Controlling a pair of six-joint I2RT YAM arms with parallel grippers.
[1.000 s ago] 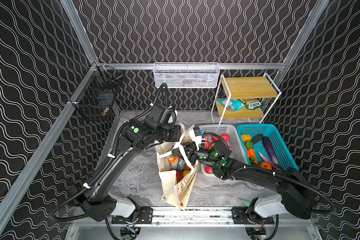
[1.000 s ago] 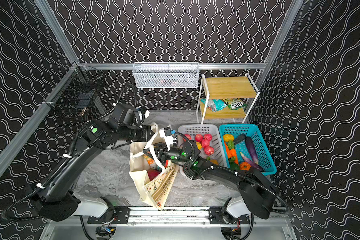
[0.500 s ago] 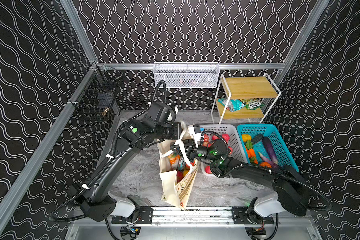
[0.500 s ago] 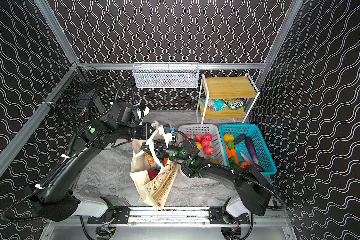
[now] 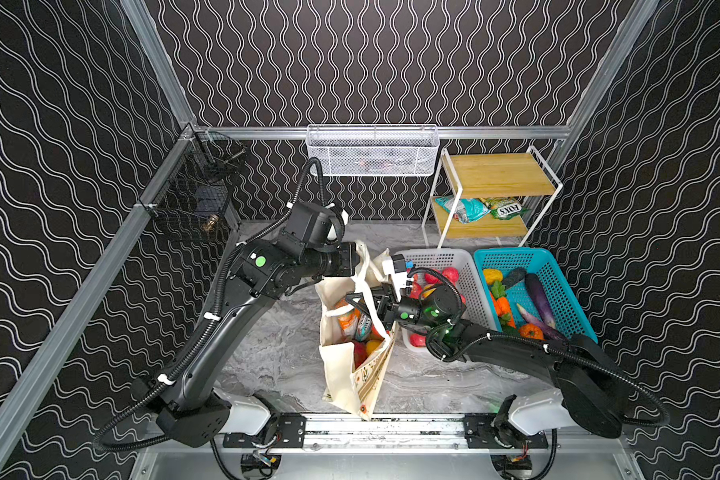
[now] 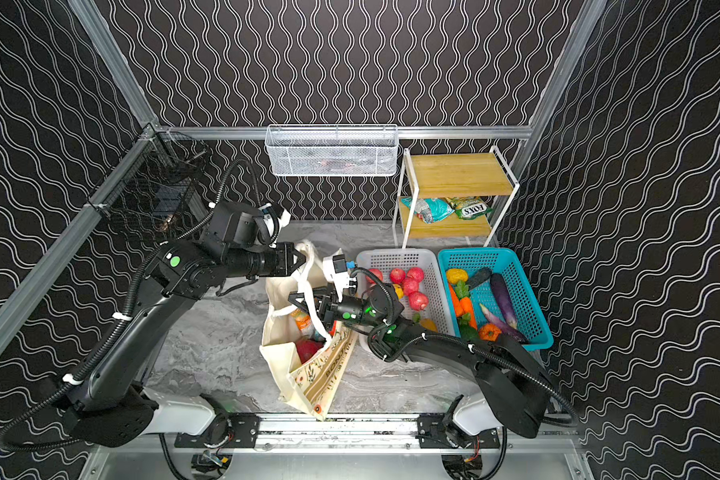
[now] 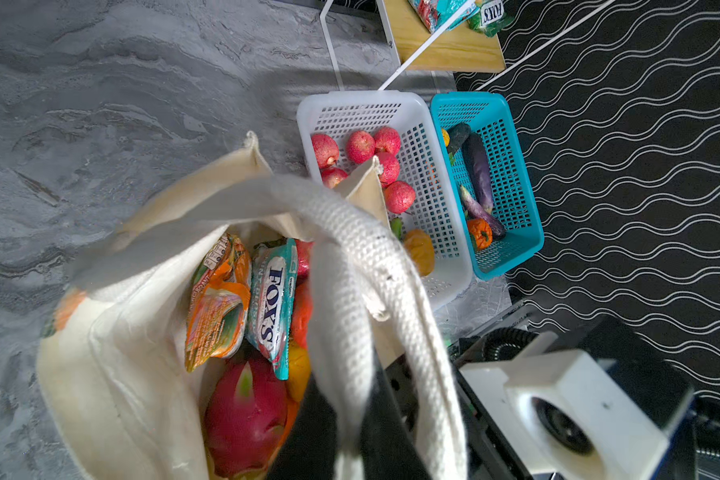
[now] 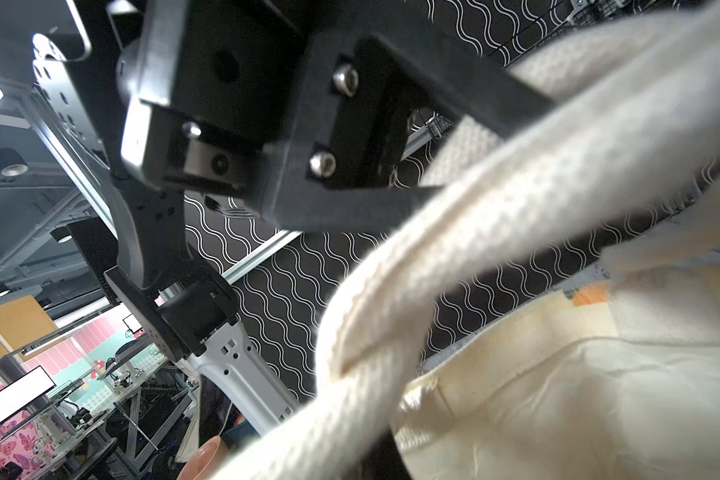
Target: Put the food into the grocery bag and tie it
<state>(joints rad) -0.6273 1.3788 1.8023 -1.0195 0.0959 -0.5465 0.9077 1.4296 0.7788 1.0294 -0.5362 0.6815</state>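
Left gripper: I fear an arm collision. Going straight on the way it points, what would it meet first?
The left gripper pinches the bag handle; beyond that, likely the right arm's white wrist camera, though depth is unclear.

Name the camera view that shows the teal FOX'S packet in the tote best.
The left wrist view: the teal FOX'S packet lies in plain sight inside the grocery bag, lettering readable. The top views show only a small, partly hidden bit. The right wrist view shows just bag cloth and handles.

Left fingers (image 6: pixel 297 258), right fingers (image 6: pixel 300 300) pinched.
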